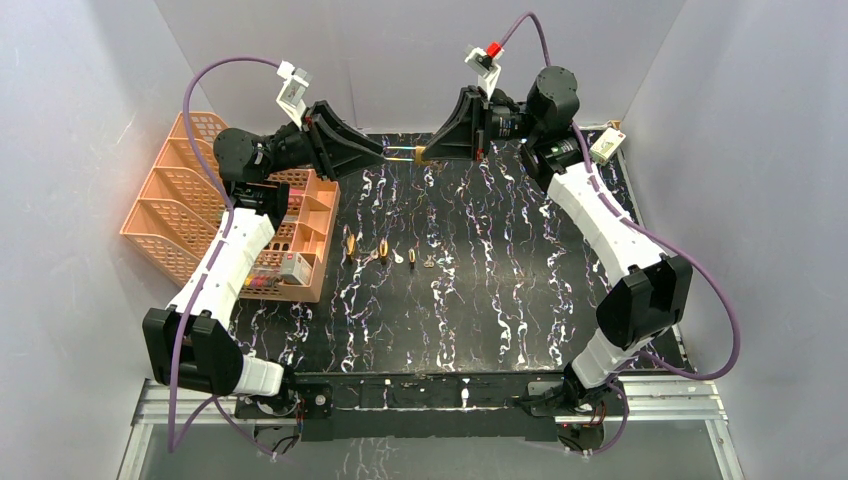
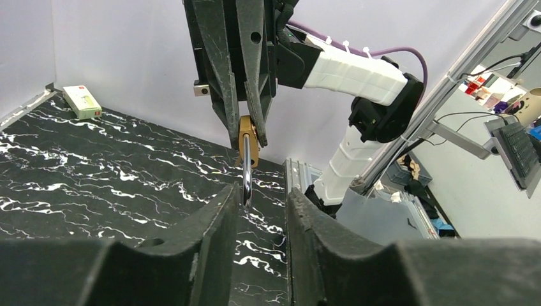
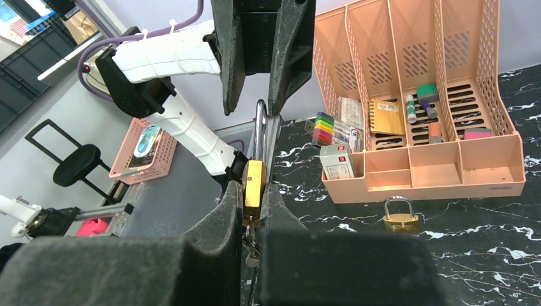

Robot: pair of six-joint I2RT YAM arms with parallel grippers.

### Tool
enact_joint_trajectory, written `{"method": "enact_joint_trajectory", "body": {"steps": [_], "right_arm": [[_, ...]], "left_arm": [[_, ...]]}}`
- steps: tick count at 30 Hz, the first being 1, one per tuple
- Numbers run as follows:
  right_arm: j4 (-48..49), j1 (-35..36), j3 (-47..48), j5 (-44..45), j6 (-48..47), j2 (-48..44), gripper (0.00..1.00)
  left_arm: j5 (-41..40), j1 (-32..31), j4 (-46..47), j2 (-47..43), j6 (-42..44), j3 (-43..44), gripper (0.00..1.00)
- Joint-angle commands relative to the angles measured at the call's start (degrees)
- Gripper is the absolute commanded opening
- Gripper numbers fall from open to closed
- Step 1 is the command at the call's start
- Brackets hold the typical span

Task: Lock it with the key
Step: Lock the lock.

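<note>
A brass padlock (image 1: 415, 153) is held in the air at the back of the table between both grippers. My right gripper (image 3: 254, 191) is shut on its brass body (image 3: 253, 182). A key with a key ring (image 3: 251, 247) sits in the bottom of the body, between my right fingers. The steel shackle (image 3: 260, 124) points toward my left gripper (image 1: 380, 152). In the left wrist view the shackle (image 2: 246, 178) reaches in between the left gripper's (image 2: 260, 191) fingers, close to one finger, with a clear gap to the other. The left jaws stand open around it.
A peach desk organizer (image 1: 200, 200) with stationery stands at the left edge; it also shows in the right wrist view (image 3: 446, 172). Three small padlocks (image 1: 383, 250) and loose keys (image 1: 428, 263) lie mid-table; one padlock (image 3: 401, 217) is near the organizer. A white box (image 1: 607, 143) lies at the back right.
</note>
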Motion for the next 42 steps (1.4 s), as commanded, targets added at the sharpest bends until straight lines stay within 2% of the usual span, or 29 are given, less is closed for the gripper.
{"method": "enact_joint_trajectory", "body": {"steps": [1, 6, 9, 16, 20, 31, 36, 42], "right_arm": [[1.4, 0.3, 3.6, 1.2, 0.0, -0.4, 0.00], [1.3, 0.5, 4.5, 1.3, 0.1, 0.2, 0.00], [1.0, 0.6, 4.8, 1.4, 0.1, 0.6, 0.00], [-3.7, 2.4, 7.6, 3.0, -2.9, 2.4, 0.00], [-7.5, 3.3, 8.0, 8.2, -6.4, 1.9, 0.00], [-7.5, 5.6, 7.0, 17.0, -8.7, 0.7, 0.00], [-6.5, 6.8, 7.5, 16.8, -7.9, 1.7, 0.00], [-6.0, 8.1, 11.1, 12.4, -5.3, 4.8, 0.00]], "left_arm": [[1.1, 0.1, 1.3, -0.8, 0.1, 1.4, 0.29], [0.8, 0.1, 1.4, -1.1, 0.7, 0.3, 0.14], [0.9, 0.1, 1.4, -0.9, 0.7, 0.1, 0.00], [1.0, 0.1, 1.3, -1.7, 1.5, -0.8, 0.00], [0.6, -0.6, 1.2, -2.1, 1.6, -1.5, 0.00], [-1.3, -4.3, 1.2, -2.0, 2.4, -1.9, 0.00], [-2.1, -6.1, 1.2, -2.2, 3.0, -2.4, 0.00], [-2.7, -7.5, 1.3, -2.1, 3.3, -1.9, 0.00]]}}
